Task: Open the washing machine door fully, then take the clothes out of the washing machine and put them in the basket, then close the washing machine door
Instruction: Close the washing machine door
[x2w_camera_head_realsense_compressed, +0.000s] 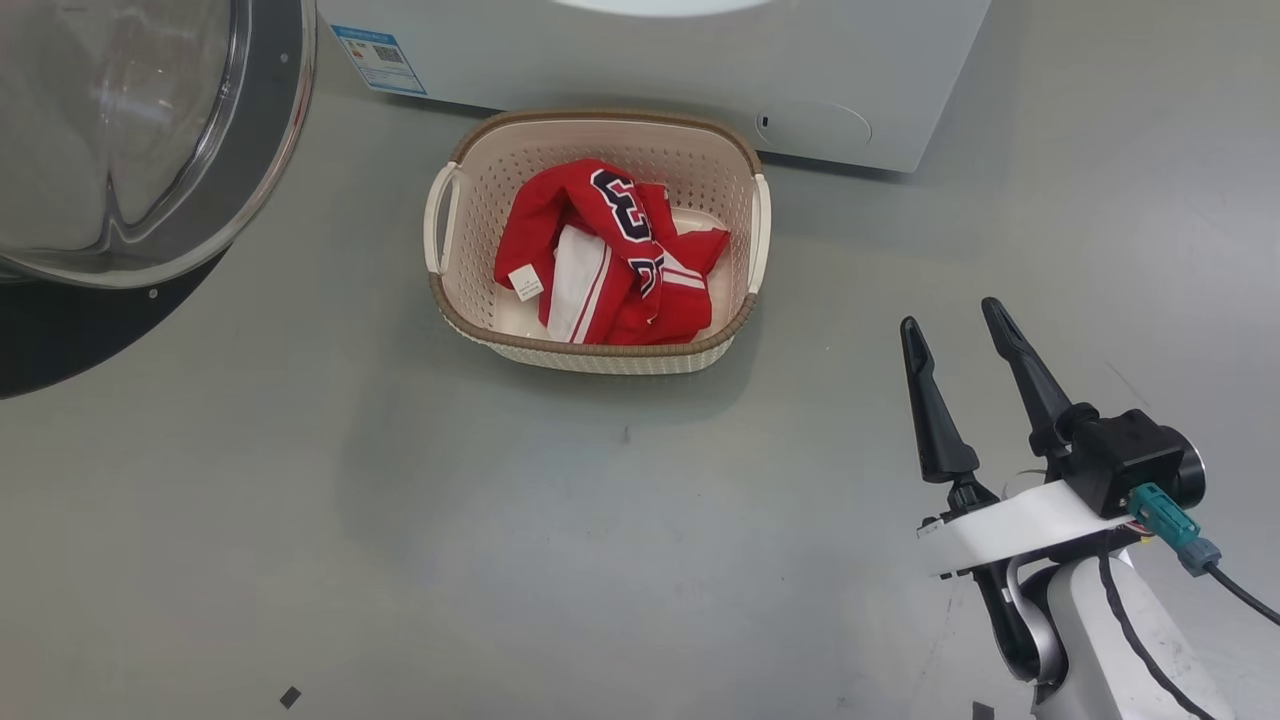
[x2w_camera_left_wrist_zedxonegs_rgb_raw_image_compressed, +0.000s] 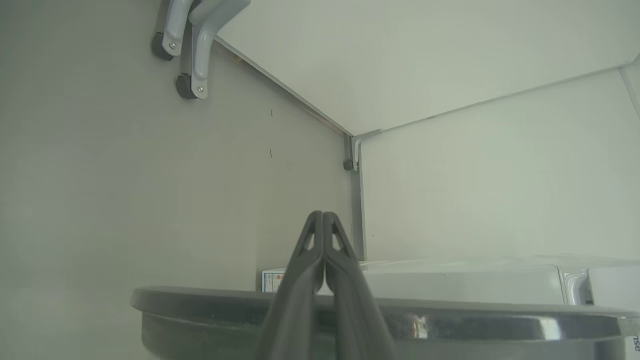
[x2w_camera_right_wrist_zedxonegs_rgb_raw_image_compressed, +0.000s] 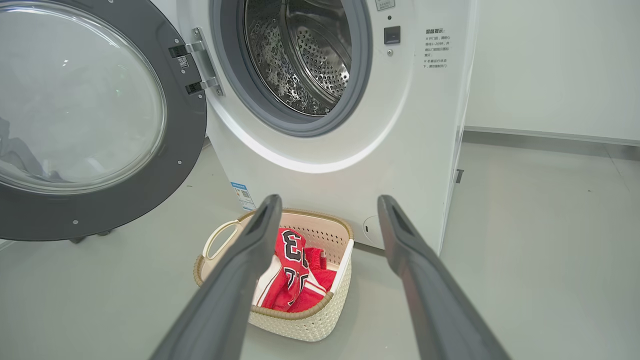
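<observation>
The clothes (x2w_camera_head_realsense_compressed: 610, 255) are lying in the basket (x2w_camera_head_realsense_compressed: 600, 357), upper centre. The right end effector (x2w_camera_head_realsense_compressed: 950, 314) is standing spread, lower right; the left end effector (x2w_camera_left_wrist_zedxonegs_rgb_raw_image_compressed: 323, 215) is sitting pressed together.

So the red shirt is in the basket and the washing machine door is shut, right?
Not quite. The red shirt is in the basket, but the washing machine door is not shut. It is swung wide open. The right wrist view shows it hanging out to the side on its hinge, and you can see straight into the steel drum.
</observation>
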